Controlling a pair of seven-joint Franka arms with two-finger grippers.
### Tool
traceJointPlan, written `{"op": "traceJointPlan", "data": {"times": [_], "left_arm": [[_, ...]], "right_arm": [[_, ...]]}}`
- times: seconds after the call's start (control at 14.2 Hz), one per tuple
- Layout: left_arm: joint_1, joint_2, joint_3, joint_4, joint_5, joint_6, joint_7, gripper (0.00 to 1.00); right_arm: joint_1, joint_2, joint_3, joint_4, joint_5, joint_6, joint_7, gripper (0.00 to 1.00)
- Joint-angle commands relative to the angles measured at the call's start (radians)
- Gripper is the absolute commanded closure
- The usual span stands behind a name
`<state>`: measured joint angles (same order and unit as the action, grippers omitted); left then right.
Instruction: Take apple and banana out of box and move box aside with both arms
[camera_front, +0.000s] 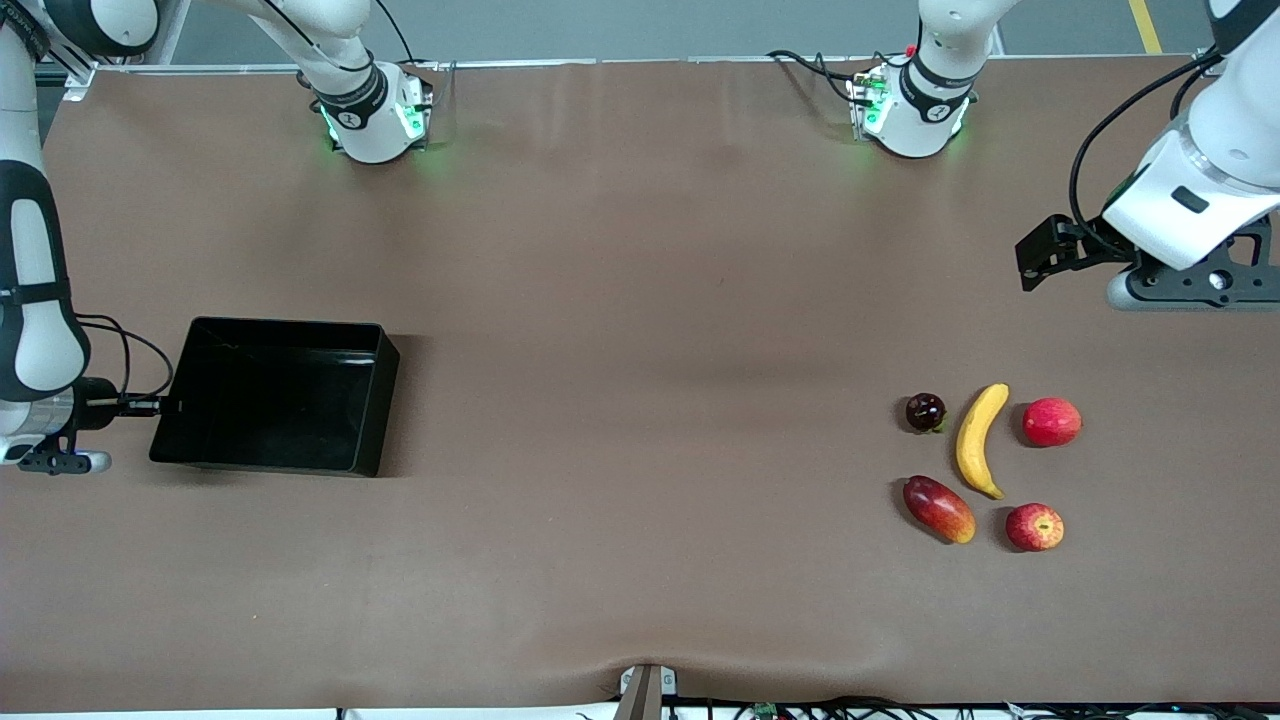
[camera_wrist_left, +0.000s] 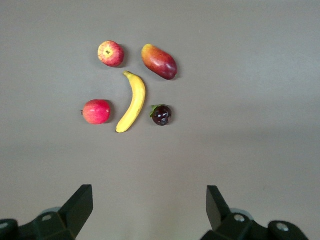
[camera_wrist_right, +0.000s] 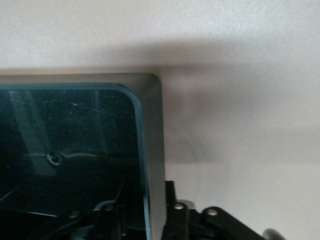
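Two white arms (camera_front: 1215, 140), dark joints
Green-lit bases (camera_front: 375, 120); black cables looped at the wrists; black grippers, silver screws.

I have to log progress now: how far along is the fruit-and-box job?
Done: the apple and banana lie on the table at the left arm's end, and the box sits empty at the right arm's end. In hand: the right gripper is at the box's wall. Left: the left gripper waits open.
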<state>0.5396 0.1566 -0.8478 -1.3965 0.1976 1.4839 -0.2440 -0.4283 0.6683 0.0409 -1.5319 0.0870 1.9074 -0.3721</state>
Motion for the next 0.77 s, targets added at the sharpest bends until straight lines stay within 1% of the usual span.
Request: {"op": "traceJointPlan", "data": {"times": [0.0,0.07,0.14,0.21,0.28,0.35,0.42,0.49,0.7], "left_arm": [[-0.23,-0.123,0.293,-0.09,-0.093,0.018,-0.001,0.0],[-0.295,-0.141,0.378,-0.104,-0.121,0.018,0.006,0.0],[-0.352,-0.155,0.442,-0.12,-0.13,0.018,0.008,0.0],[-0.406,-0.175,0.51,-0.137,-0.135,0.016,0.008,0.0],[-0.481,-0.198,0.583,-0.168,-0.136,0.018,0.008,0.0],[-0.54,-0.225,0.645,-0.199,-0.138,0.019,0.008,0.0],[-0.582,-0.25,0.691,-0.225,-0.158,0.022,0.008,0.0],[-0.602,-0.279,0.717,-0.248,-0.188,0.026,0.008,0.0],[-0.618,-0.321,0.737,-0.274,-0.193,0.026,0.008,0.0]], "right_arm": [[-0.012,-0.018,0.022,0.045,-0.009,-0.031,-0.007,0.0],[-0.017,-0.033,0.024,0.073,-0.007,-0.068,-0.027,0.0],[-0.02,-0.041,0.027,0.116,0.0,-0.129,-0.06,0.0],[-0.02,-0.041,0.028,0.184,0.003,-0.202,-0.068,0.0],[-0.009,-0.039,0.028,0.238,0.002,-0.24,-0.062,0.0],[-0.001,-0.038,0.031,0.266,-0.001,-0.237,-0.074,0.0],[0.017,-0.039,0.031,0.312,-0.003,-0.237,-0.071,0.0],[0.032,-0.041,0.03,0.362,-0.009,-0.24,-0.07,0.0],[0.083,-0.044,0.019,0.465,-0.021,-0.235,-0.06,0.0]]}}
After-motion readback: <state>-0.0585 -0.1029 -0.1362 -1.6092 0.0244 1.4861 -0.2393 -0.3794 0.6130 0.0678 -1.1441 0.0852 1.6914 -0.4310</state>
